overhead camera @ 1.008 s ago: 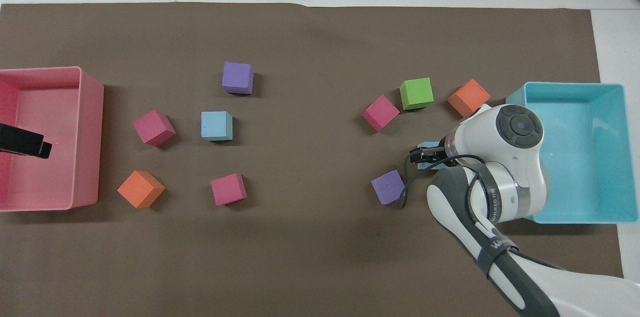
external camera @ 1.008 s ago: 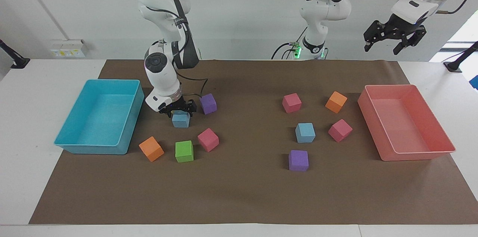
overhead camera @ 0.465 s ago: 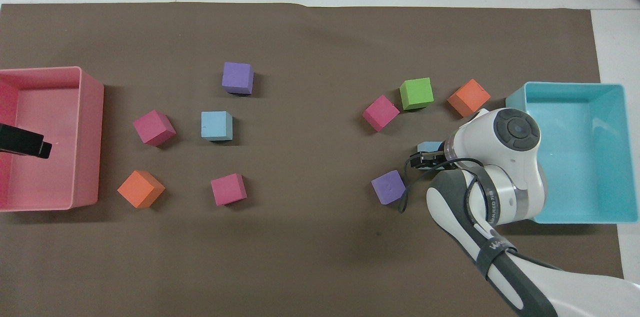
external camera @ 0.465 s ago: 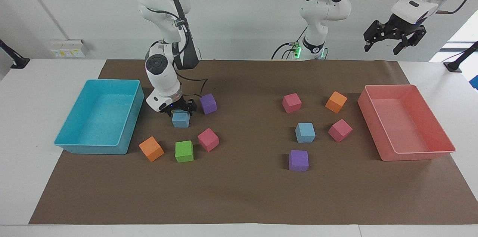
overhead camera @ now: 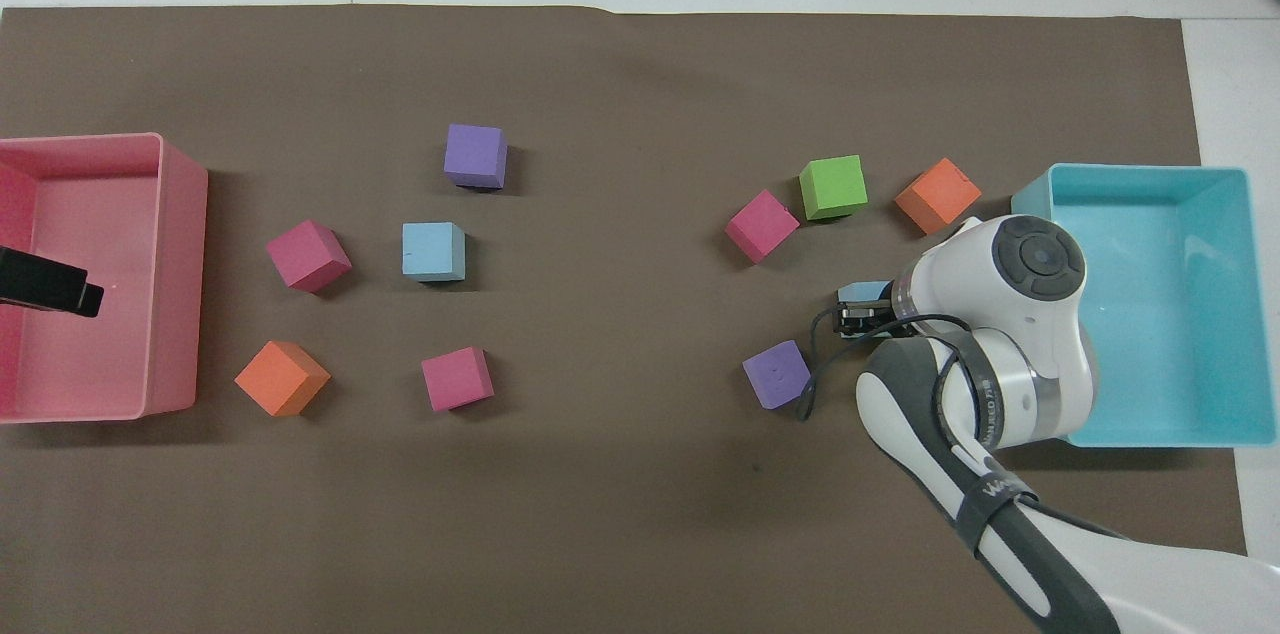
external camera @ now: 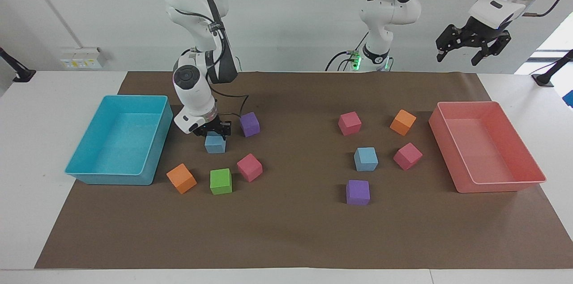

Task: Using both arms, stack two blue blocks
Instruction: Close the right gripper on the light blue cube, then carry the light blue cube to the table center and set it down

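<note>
**Right gripper closed on one blue block by the turquoise tray; left gripper idle up high**

First blue block (external camera: 215, 144) sits on the brown mat (external camera: 286, 230), just beside the turquoise tray (external camera: 89, 172), toward the right arm's end of the table. Right gripper (external camera: 214, 131) is down on its top, fingers narrowed against its sides and gripping it; block looks to be resting on the mat, cannot tell whether it is lifted at all. In the overhead view only a sliver of this block (overhead camera: 864, 291) shows past the right gripper (overhead camera: 858, 314) and the arm's wrist.

Second blue block (external camera: 365, 159) is well apart from the tray, toward the left arm's end, free on the mat, nothing touching it.

Around the first block, all relative to the tray: purple cube (external camera: 249, 124) near the tray, just beside the gripper and nearer to the robots than the block; pink cube (external camera: 249, 167), green cube (external camera: 220, 181) and orange cube (external camera: 181, 178) in a row farther from the robots, the orange one closest to the tray's corner.

Left gripper (external camera: 473, 46) waits high in the air over the pink tray (external camera: 501, 185), well apart from the turquoise tray, jaws spread wide, holding nothing.
</note>
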